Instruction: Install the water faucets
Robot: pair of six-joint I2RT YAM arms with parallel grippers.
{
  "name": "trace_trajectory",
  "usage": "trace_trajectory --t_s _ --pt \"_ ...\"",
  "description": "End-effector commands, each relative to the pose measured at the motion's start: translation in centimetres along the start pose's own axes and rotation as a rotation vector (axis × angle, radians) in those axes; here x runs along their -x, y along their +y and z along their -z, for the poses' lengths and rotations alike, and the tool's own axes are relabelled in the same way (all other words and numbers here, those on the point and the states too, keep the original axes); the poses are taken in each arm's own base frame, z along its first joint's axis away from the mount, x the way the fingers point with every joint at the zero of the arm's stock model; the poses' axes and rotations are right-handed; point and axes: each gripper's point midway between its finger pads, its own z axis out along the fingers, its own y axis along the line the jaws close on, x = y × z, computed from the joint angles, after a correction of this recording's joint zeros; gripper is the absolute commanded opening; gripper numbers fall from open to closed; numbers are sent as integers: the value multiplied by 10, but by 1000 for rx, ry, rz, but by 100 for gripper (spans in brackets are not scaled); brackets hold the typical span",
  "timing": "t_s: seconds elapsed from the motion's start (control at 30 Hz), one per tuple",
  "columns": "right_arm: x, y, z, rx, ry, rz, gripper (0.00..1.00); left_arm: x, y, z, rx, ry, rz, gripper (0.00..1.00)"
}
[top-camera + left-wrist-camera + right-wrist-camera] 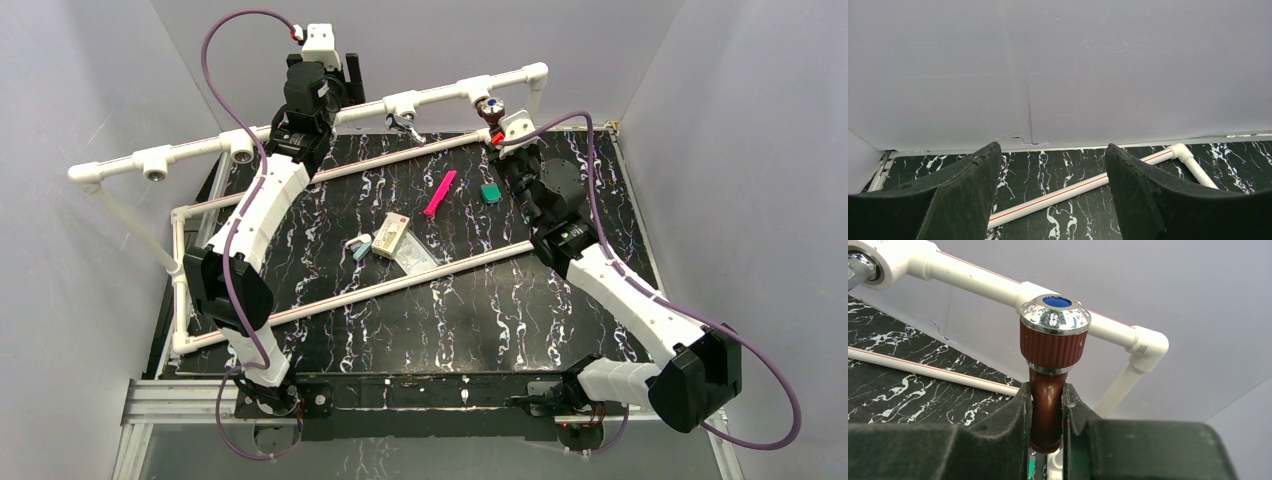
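Observation:
The dark reddish-brown water faucet (1053,342), with a chrome cap and blue centre, stands upright against a tee of the raised white pipe rail (973,277). My right gripper (1047,396) is shut on its bent spout, a finger on each side. From above, that faucet (490,108) sits at the rail's right end, with the right gripper (497,128) just below it. The silver faucet (404,123) hangs from the rail's middle tee. My left gripper (1053,150) is open and holds nothing; it points at the back wall over a low pipe (1073,187), behind the rail (352,78).
Two empty tee sockets (241,153) (155,173) face forward on the rail's left part. On the black marble table lie a pink strip (440,193), a small green piece (490,193), a small box (390,235) and a clear bag (416,258). A low pipe frame (400,283) crosses the table.

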Motion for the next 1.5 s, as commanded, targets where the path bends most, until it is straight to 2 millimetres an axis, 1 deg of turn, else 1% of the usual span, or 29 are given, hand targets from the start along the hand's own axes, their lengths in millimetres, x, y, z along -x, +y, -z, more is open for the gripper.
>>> trace_trajectory --t_s 0.0,0.47,0.63,0.83,0.93,1.03,1.17,1.37,1.47 --pt "32 -11 -7 -32 -116 -18 1 -51 -1 11 -9 170 -37 73" --pt "32 -11 -8 -33 -142 54 1 -53 -1 10 -7 173 -40 73" --pt "22 -1 -8 4 -137 91 1 -53 -1 10 -8 173 -40 73" --pt "1 16 -6 59 -134 123 1 -56 -2 9 -11 179 -37 73" --pt "-8 21 -7 68 -129 137 1 -57 -2 9 -12 180 -37 73" --pt "-13 20 -8 51 -126 150 1 -58 -2 9 -12 181 -35 73" --pt "-13 19 -12 46 -114 151 1 -58 -3 8 -13 183 -33 73" --pt "-8 31 -14 66 -114 165 1 -59 -4 9 -16 185 -24 73" --pt "-9 32 -14 54 -102 187 1 -58 -4 9 -17 184 -20 74"
